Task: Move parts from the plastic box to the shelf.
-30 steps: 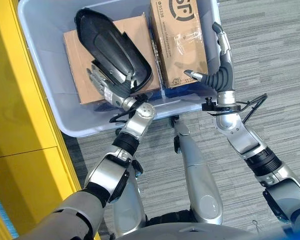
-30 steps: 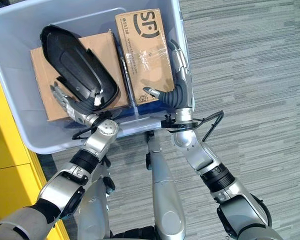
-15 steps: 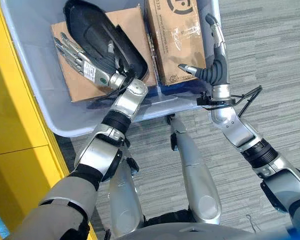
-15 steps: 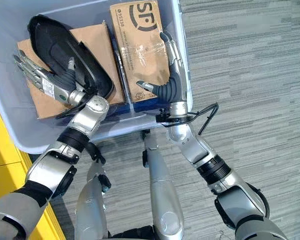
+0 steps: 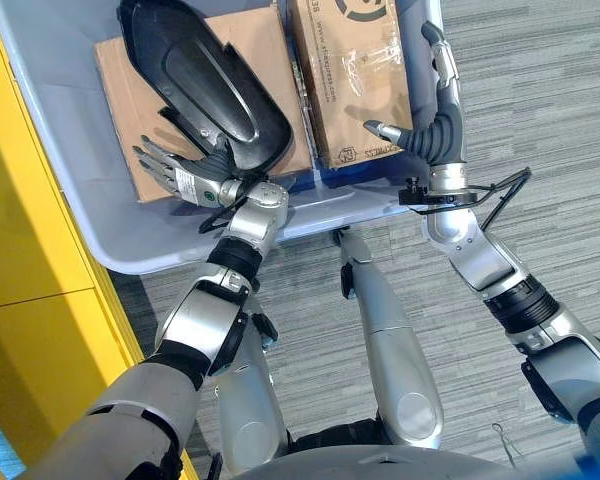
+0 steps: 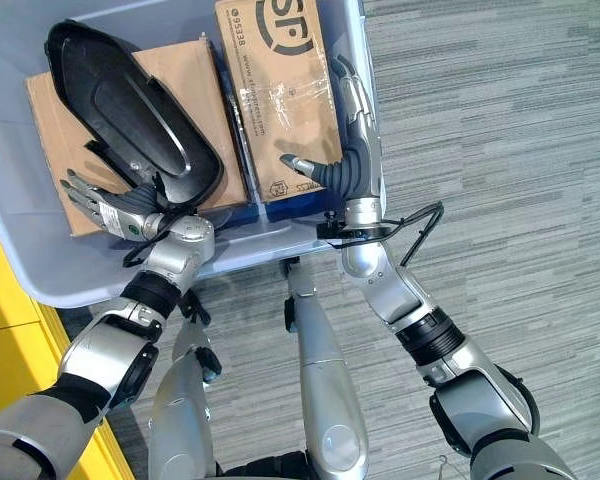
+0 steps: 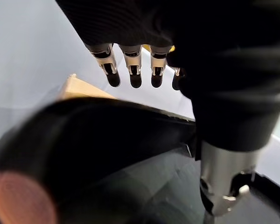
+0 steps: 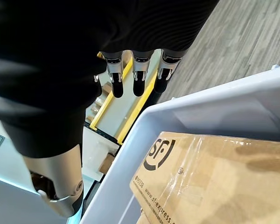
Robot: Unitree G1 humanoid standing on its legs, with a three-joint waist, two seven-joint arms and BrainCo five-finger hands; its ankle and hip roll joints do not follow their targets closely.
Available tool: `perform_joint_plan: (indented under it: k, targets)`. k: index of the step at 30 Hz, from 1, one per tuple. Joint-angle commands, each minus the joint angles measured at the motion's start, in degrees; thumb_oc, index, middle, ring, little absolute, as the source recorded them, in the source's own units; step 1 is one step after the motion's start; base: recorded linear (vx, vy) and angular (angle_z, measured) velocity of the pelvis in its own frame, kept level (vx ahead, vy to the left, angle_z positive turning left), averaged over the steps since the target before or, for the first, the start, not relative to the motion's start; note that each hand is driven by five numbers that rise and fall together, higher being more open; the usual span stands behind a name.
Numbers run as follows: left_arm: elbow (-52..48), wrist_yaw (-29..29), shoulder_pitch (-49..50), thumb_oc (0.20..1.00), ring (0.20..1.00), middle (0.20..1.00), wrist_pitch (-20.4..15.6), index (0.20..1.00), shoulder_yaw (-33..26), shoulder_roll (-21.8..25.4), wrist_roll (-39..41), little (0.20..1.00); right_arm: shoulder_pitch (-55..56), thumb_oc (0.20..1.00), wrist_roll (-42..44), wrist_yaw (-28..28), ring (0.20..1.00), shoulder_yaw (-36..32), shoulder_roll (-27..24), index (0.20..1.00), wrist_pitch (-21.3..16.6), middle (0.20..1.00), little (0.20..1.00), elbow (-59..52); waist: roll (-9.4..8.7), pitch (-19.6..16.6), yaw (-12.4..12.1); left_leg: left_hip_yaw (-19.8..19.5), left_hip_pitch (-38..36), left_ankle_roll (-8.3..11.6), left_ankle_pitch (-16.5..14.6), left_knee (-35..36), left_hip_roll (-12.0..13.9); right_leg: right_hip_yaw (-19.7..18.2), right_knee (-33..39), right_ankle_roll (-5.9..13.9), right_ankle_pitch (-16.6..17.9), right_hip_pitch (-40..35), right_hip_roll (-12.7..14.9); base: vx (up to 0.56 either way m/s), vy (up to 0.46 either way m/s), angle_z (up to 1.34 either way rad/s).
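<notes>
1. Grey carpet floor (image 5: 540, 90) is seen beneath everything, with a yellow shelf (image 5: 30, 260) standing at the robot's left.
2. Pale blue plastic box (image 5: 100, 235) is set on the floor beside the shelf, and two cardboard boxes are held in it: a plain one (image 5: 130, 90) on the left and a printed one (image 5: 355, 80) on the right.
3. A black moulded part (image 5: 200, 85) is laid across the plain cardboard box, inside the plastic box.
4. The left hand (image 5: 185, 180) is placed at the part's near edge, its fingers (image 7: 130, 70) spread straight and grasping nothing.
5. The right hand (image 5: 435, 130) is held at the plastic box's right wall beside the printed cardboard box, fingers (image 8: 137, 77) extended and released.
</notes>
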State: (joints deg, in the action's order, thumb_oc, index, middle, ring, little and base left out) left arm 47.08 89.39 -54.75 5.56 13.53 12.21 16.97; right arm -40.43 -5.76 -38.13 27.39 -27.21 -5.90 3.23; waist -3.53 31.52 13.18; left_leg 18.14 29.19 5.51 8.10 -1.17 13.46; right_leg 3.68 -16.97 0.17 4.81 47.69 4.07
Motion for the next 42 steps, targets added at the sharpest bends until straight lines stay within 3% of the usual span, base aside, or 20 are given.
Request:
perform_joint_plan:
  k: [1, 5, 8, 12, 18, 27, 32, 35, 36, 42]
  targets:
    - [3.53, 3.11, 0.37, 1.0, 1.0, 1.0, -2.45, 1.0, -2.03, 1.33, 2.14, 1.0, 1.13, 1.0, 0.24, -0.26, 1.0, -2.11, 1.9, 1.0, -1.58, 1.0, 1.0, -3.57, -3.78, -1.73, 0.32, -4.64, 6.12, 3.66, -0.52, -5.51, 3.27, 2.77, 1.55, 2.07, -2.67, -4.5, -0.39, -0.01, 0.01, -0.03]
    - [5.12, 3.11, 1.14, 1.0, 1.0, 1.0, -3.42, 1.0, -2.64, 0.95, 4.96, 1.0, 0.57, 1.0, 0.64, -0.78, 1.0, -1.24, 2.21, 1.0, -1.45, 1.0, 1.0, -2.94, -3.75, -1.73, 0.08, -4.61, 6.14, 3.76, -0.39, -5.36, 3.34, 3.1, 1.78, 2.05, -2.6, -4.54, -0.16, -0.01, 0.002, -0.02]
    - [3.97, 3.11, 1.31, 1.0, 1.0, 1.0, 0.48, 1.0, -0.9, -0.65, 4.08, 1.0, -0.43, 1.0, 1.61, -1.9, 1.0, -0.84, 2.49, 1.0, -1.01, 1.0, 1.0, -2.64, -3.87, -1.73, 0.0, -4.52, 6.46, 3.81, -0.13, -5.32, 3.49, 3.21, 1.94, 2.02, -2.4, -4.33, 0.02, 0.0, -0.01, 0.01]
    - [3.9, -4.77, 0.96, 1.0, 1.0, 1.0, 2.71, 1.0, 0.3, 0.13, -3.52, 1.0, -0.87, 1.0, 3.21, -3.43, 1.0, -1.85, 2.29, 1.0, -1.12, 1.0, 1.0, -2.82, -3.81, -1.73, 0.15, -4.26, 6.45, 3.58, -0.09, -5.16, 3.38, 2.98, 1.67, 1.91, -2.51, -4.1, 0.02, 0.0, 0.0, 0.0]
    - [2.69, -13.28, 1.74, 1.0, 1.0, 1.0, 5.8, 1.0, 1.95, 0.79, -5.6, 1.0, -0.14, 1.0, 2.78, -2.11, 1.0, -3.13, 2.01, 1.0, -0.8, 1.0, 1.0, -3.18, -3.1, -1.73, 0.18, -4.17, 6.72, 3.33, -0.21, -5.55, 3.13, 2.65, 0.69, 1.69, -2.91, -3.48, -0.02, 0.0, 0.0, 0.0]
    - [2.21, -14.9, -0.1, 1.0, 1.0, 1.0, 5.86, 1.0, 4.23, 2.73, -13.61, 1.0, -0.33, 1.0, 3.27, -1.44, 1.0, -2.94, 1.43, 1.0, -0.73, 1.0, 1.0, -2.34, -3.16, -1.73, 0.58, -3.81, 6.66, 3.18, -0.15, -5.75, 3.44, 2.3, -0.42, 1.43, -3.33, -2.9, -0.07, 0.0, 0.0, 0.0]
    - [2.24, -16.23, -1.51, 1.0, 1.0, 1.0, 6.01, 1.0, 4.69, 3.49, -12.17, 1.0, -0.39, 1.0, 3.73, -1.33, 1.0, -2.23, 1.75, 1.0, -0.92, 1.0, 1.0, -1.49, -3.12, -1.73, 0.59, -3.98, 7.19, 3.15, -0.29, -6.25, 3.38, 2.28, -0.73, 1.38, -3.33, -2.43, -0.07, 0.0, 0.0, 0.0]
    - [3.14, -17.76, -1.68, 1.0, 1.0, 1.0, 5.69, 1.0, 3.93, 3.09, -6.64, 1.0, -0.64, 1.0, 4.12, -1.39, 1.0, -2.25, 1.87, 1.0, -0.69, 1.0, 1.0, -1.17, -3.08, -1.73, 0.6, -4.08, 7.31, 3.19, -0.41, -6.3, 3.28, 2.32, -0.67, 1.41, -3.41, -2.46, -0.06, 0.0, 0.0, 0.0]
    - [4.1, -22.4, -1.71, 1.0, 1.0, 1.0, 7.05, 1.0, 3.41, 2.75, -6.57, 1.0, -1.03, 1.0, 4.2, -1.25, 1.0, -2.29, 2.11, 1.0, -0.41, 1.0, 1.0, -0.99, -3.07, -1.73, 0.59, -4.19, 7.52, 3.27, -0.23, -6.6, 3.29, 2.36, -0.92, 1.38, -3.49, -2.28, -0.14, 0.0, 0.0, 0.0]
    - [5.6, -27.05, -1.16, 1.0, 1.0, 1.0, 8.93, 1.0, 2.9, 2.47, -3.01, 1.0, -1.33, 1.0, 5.08, 0.54, 1.0, -3.17, 1.53, 1.0, 0.24, 1.0, 1.0, -1.77, -3.31, -1.73, 0.76, -3.72, 7.89, 3.14, -0.61, -6.7, 3.39, 2.54, -1.76, 1.53, -3.55, -1.43, 0.18, 0.0, -0.001, 0.02]
